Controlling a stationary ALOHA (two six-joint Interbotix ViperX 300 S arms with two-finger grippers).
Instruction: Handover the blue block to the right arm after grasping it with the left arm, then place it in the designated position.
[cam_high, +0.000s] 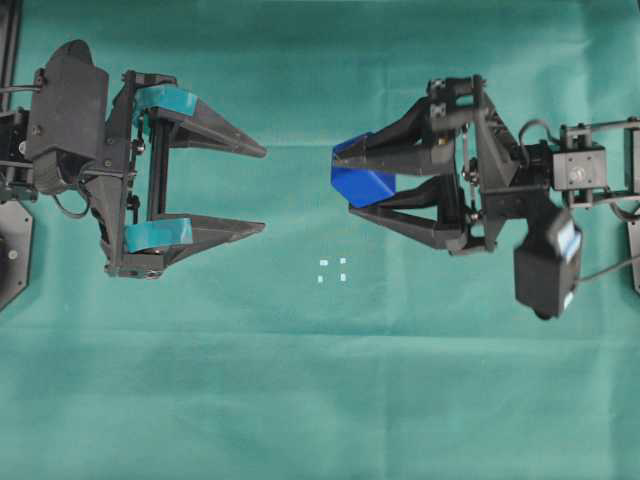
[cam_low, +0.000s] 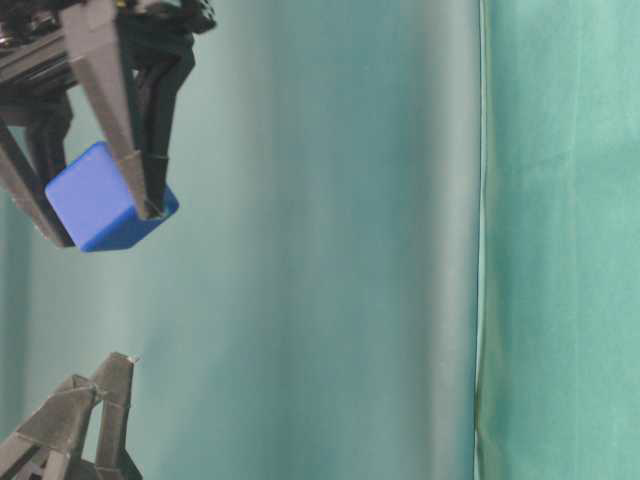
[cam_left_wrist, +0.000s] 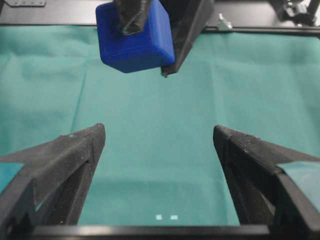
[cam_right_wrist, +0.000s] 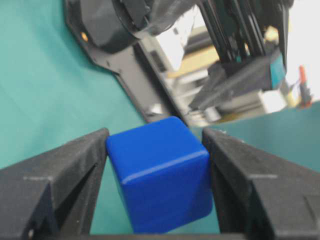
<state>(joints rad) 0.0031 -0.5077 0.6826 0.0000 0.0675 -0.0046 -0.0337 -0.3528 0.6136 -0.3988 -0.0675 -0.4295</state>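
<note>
**Right arm holds the blue block above the cloth, marks just ahead**

A green cloth (cam_high: 320, 400) covers the whole table. Two black robot arms face each other across its middle, with a clear gap between their fingertips.

The left arm (cam_high: 70, 130) reaches in from the cloth's left edge. Its gripper (cam_high: 262, 190), with teal tape on both fingers, stands wide apart and holds nothing.

The right arm (cam_high: 560, 190) reaches in from the right edge. Its gripper (cam_high: 342, 178), with plain black fingers, is clamped on the block (cam_high: 360, 184). The right wrist view shows a finger pressed flat against each side of the cube. In the table-level view the block (cam_low: 100, 200) hangs clear of the cloth, tilted, with one corner lowest.

The target (cam_high: 333, 271) is four tiny white marks forming a small square. They lie near the cloth's middle, between the two grippers but closer to the right one.

The relation that matters: in the overhead view the marks sit just below the block and slightly to its left, towards the near edge of the cloth. The handover looks done, so placing remains. The right arm likely needs only a short shift that way, then a descent. The cube is tilted, so it may need levelling to land squarely inside the marks
</note>
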